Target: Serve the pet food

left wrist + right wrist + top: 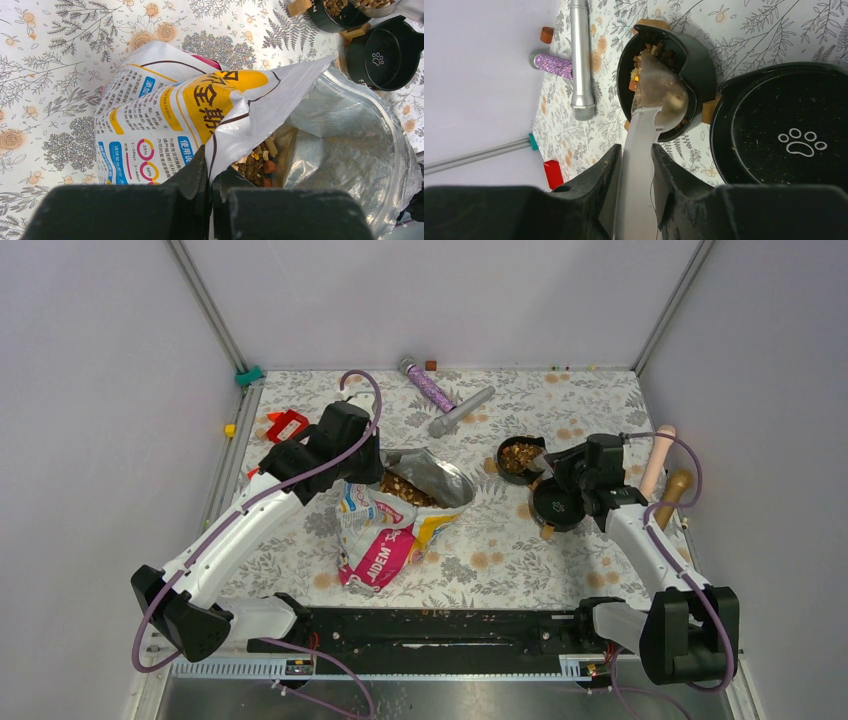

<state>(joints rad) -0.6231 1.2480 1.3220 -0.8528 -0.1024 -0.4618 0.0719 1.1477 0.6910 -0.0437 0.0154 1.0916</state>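
Observation:
An opened pet food bag (385, 525) lies mid-table, with brown kibble (257, 162) showing in its foil mouth. My left gripper (212, 175) is shut on the bag's white top edge and holds the mouth open; from above, the left gripper (378, 468) is at the bag's left rim. My right gripper (636, 155) is shut on the handle of a translucent grey scoop (661, 92). The scoop's cup hangs over a small black bowl (696, 65) that holds kibble (649, 50). From above, the right gripper (555, 472) is just right of that bowl (520, 455).
A second black bowl with a white paw print (791, 130) sits beside the first, with only crumbs in it. A silver cylinder (460, 410) and a purple glitter stick (428, 385) lie at the back. A red clip (287, 425) is at far left, and two wooden handles (665, 475) are at right.

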